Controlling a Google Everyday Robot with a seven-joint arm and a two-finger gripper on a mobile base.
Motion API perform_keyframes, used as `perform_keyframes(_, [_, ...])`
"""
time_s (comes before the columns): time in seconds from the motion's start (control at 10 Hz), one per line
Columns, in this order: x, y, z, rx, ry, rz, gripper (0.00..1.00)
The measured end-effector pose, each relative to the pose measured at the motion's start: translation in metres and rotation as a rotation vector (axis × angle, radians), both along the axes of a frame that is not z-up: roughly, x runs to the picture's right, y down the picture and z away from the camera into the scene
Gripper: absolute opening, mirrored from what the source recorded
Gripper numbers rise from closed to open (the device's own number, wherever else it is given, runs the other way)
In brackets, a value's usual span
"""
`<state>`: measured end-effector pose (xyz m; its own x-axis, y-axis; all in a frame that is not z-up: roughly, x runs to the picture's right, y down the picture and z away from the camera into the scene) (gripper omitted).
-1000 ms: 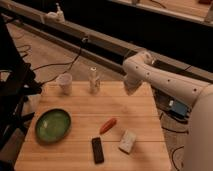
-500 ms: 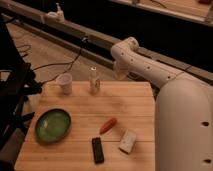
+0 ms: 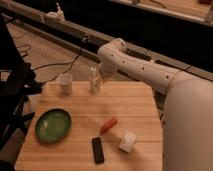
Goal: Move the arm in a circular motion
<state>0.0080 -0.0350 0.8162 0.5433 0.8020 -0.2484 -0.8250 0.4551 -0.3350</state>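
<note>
The arm (image 3: 150,75) is large, glossy and white, with small dark screw holes. It comes in from the right edge, where a thick segment (image 3: 187,125) fills the view, and runs up and left to a bulbous joint (image 3: 114,50). From there it bends down behind the table's far edge. My gripper (image 3: 104,74) is at that low end, just right of a small white bottle (image 3: 94,80), and is mostly hidden. It holds nothing that I can see.
The wooden table (image 3: 80,107) holds a white cup (image 3: 65,83), a green bowl (image 3: 53,125), a red-orange item (image 3: 108,125), a black remote (image 3: 98,150) and a white box (image 3: 127,141). A black stand (image 3: 12,95) is at the left. Cables (image 3: 60,64) lie on the floor behind.
The arm has swung left along the table's far edge, its joint now close to the bottle. Its thick near segment now fills the right side. The table items have not moved.
</note>
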Motion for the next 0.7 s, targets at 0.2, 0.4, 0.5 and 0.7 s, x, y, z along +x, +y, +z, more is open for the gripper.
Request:
perform_keyframes(0.2, [0.005, 0.030, -0.018, 0.010, -0.031, -0.031, 0.00])
perform_keyframes(0.4, [0.033, 0.054, -0.022, -0.003, -0.005, -0.021, 0.00])
perform_keyframes(0.5, [0.052, 0.060, -0.019, -0.009, 0.026, -0.007, 0.00])
perform_keyframes(0.7, [0.109, 0.061, -0.003, -0.012, 0.141, 0.053, 0.00])
